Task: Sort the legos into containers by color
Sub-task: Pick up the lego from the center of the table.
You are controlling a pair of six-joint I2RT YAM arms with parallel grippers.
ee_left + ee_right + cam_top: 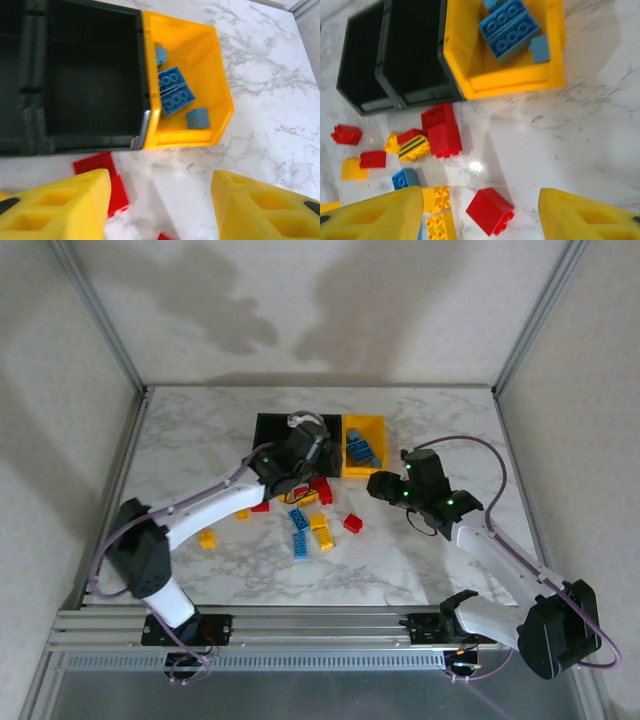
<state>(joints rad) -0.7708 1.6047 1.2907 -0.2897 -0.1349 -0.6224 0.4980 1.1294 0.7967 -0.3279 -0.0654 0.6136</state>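
Legos (320,530) mostly lie unsorted; left pincer (160,200) and right pincer (479,202) both gape empty, so the nearby red brick (490,212) likely needs pinching next.

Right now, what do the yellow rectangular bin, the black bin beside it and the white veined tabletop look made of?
Yellow rectangular bin: moulded plastic, smooth, slight sheen. Black bin: likely same plastic, duller, moulded rim. White veined tabletop: glossy marble look, glare spot; stone or laminate unclear.

— Soft, even light from overhead; two broad shadows smear across the back wall (300,300).
— Wrist views look bright. A glare spot (475,166) sits on the marble table (590,135), and the near yellow fingertips (375,215) blur.
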